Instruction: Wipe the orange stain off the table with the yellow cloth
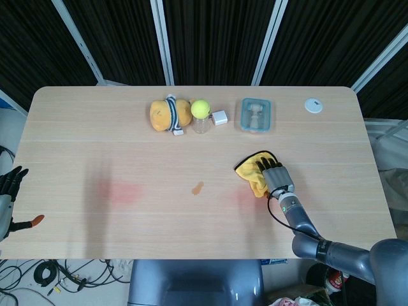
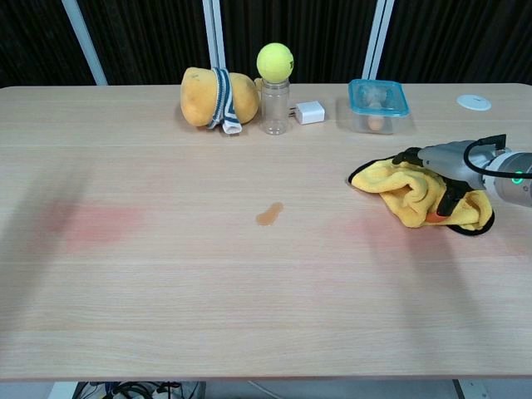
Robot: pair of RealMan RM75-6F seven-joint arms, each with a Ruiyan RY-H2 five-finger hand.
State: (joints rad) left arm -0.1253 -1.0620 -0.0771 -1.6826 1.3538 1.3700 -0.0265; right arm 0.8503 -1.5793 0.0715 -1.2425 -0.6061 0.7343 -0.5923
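Observation:
The small orange stain (image 1: 197,188) (image 2: 269,214) lies near the middle of the table. To its right lies the crumpled yellow cloth (image 1: 250,175) (image 2: 397,188) with its dark edging. My right hand (image 1: 275,178) (image 2: 447,166) lies on the cloth's right part, fingers over the top and thumb dug into the folds, holding it. About a hand's width of bare wood separates the cloth from the stain. My left hand (image 1: 7,192) hangs off the table's left edge with its fingers spread and nothing in it; the chest view does not show it.
Along the far side stand a yellow plush with a striped band (image 1: 168,114), a clear bottle topped by a tennis ball (image 1: 201,116), a white charger (image 1: 220,118), a blue-lidded box (image 1: 256,115) and a white disc (image 1: 312,105). Faint pink patches mark the wood at left (image 2: 96,223).

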